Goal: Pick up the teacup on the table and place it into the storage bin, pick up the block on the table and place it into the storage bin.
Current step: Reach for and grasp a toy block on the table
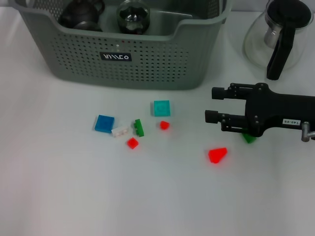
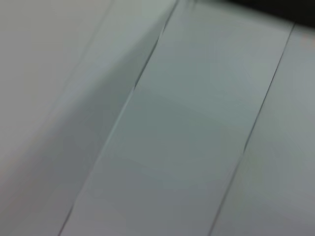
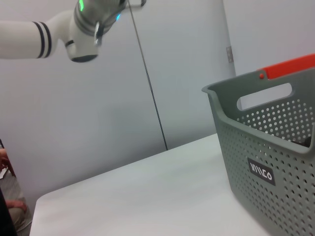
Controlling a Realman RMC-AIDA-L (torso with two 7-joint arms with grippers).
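Bare table (image 1: 74,196) near; blocks (image 1: 133,129) scattered before storage bin (image 1: 147,64).

Small black label with stylised white lettering on the front wall of the grey-green storage bin (image 1: 147,64), characters not clearly legible, small white tag on the black right gripper (image 1: 210,104) body reading roughly "140-06", upside down

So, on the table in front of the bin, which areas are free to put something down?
Free: the near strip of table below all the blocks, and the left side beyond the blue block. Crowded: the middle, around the teal block and small red blocks, up to the storage bin. The right gripper occupies the right side.
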